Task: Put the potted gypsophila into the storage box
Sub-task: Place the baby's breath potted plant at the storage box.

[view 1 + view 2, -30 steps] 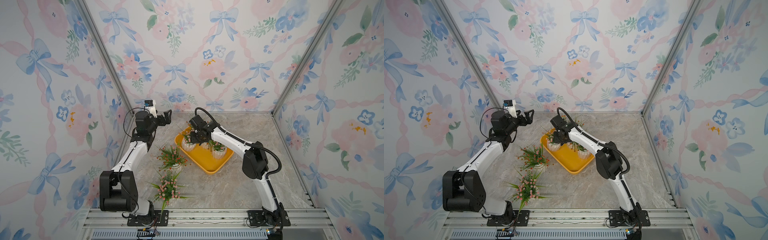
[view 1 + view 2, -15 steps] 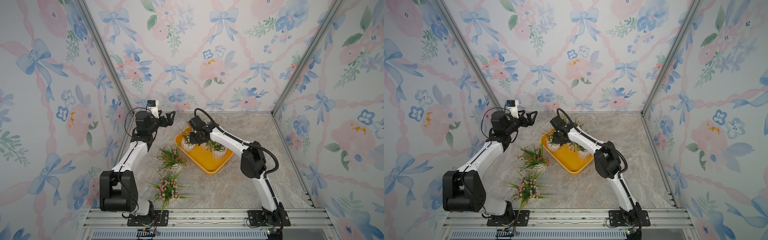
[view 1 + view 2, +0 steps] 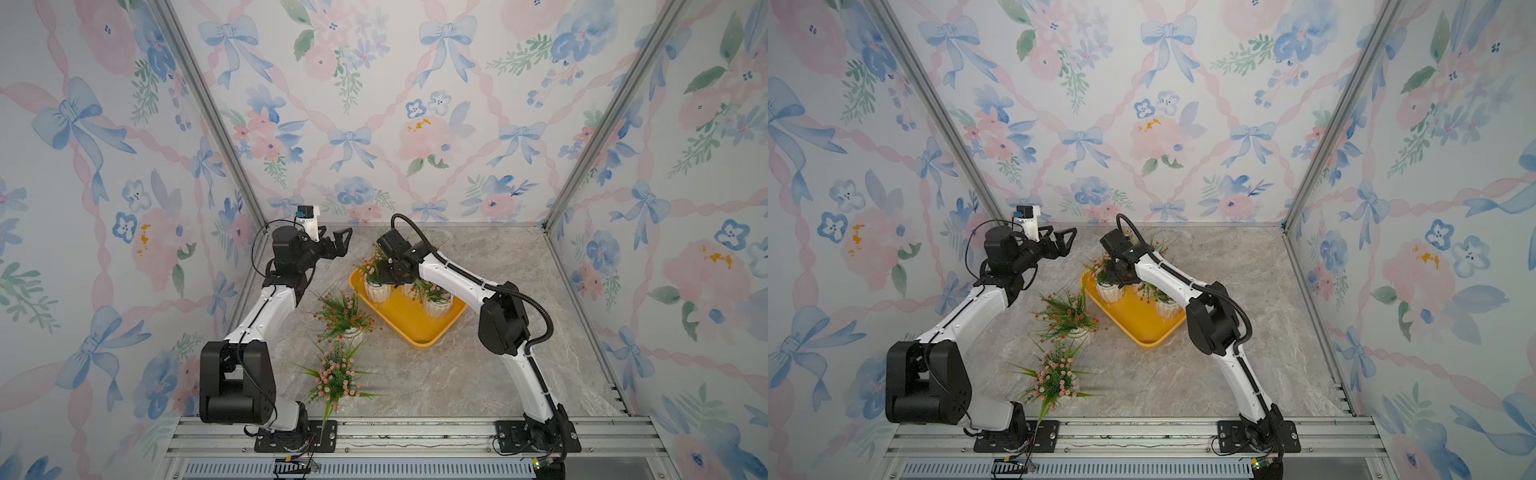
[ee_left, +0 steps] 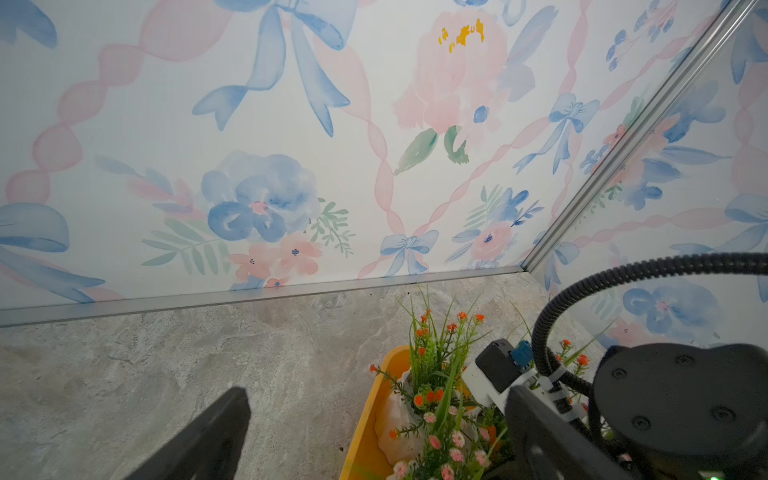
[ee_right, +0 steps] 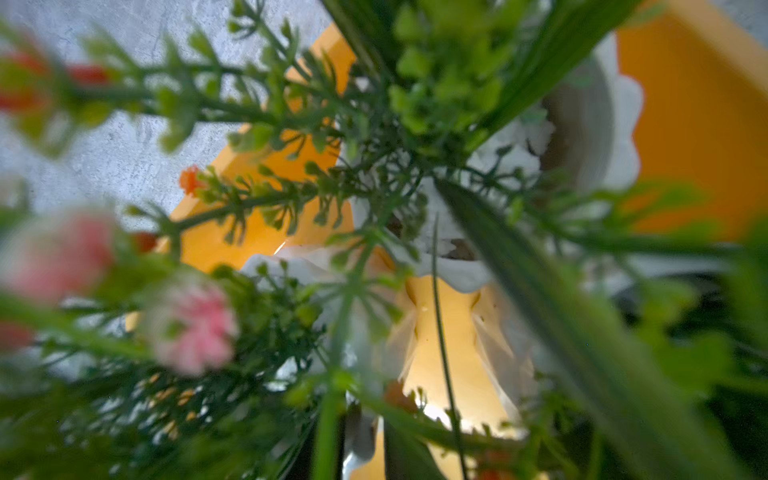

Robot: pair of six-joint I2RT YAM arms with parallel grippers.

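Nearest the front rail (image 3: 374,432), a pink-blossomed gypsophila (image 3: 337,376) stands on the marble-look table (image 3: 478,374), outside the storage box (image 3: 417,332). Just beyond it, leaves nearly touching, an orange-red gypsophila (image 3: 344,316) also stands on the table, just beside the box's rim on the side toward my left arm (image 3: 266,307).

The yellow-orange box lies at an angle mid-table. Both top views show three white ribbed pots upright inside it, one partly hidden behind my right gripper. The corner pot (image 3: 378,291) stands at the far end and a second pot (image 3: 437,306) toward my right arm's side. My right arm (image 3: 453,276) crosses above between them. More green sprigs rise behind that arm; how many plants they belong to I cannot tell.

My right gripper (image 3: 390,272) is down among the foliage over the corner pot. Leaves fill the right wrist view, with pink and orange blossoms blurred over white pot rims and the box's yellow floor. Its jaws are slightly apart.

My left gripper (image 3: 347,244) hangs raised over bare table beside the box's far end, jaws spread wide, holding nothing. Floral wallpaper (image 3: 415,124) backs the scene.
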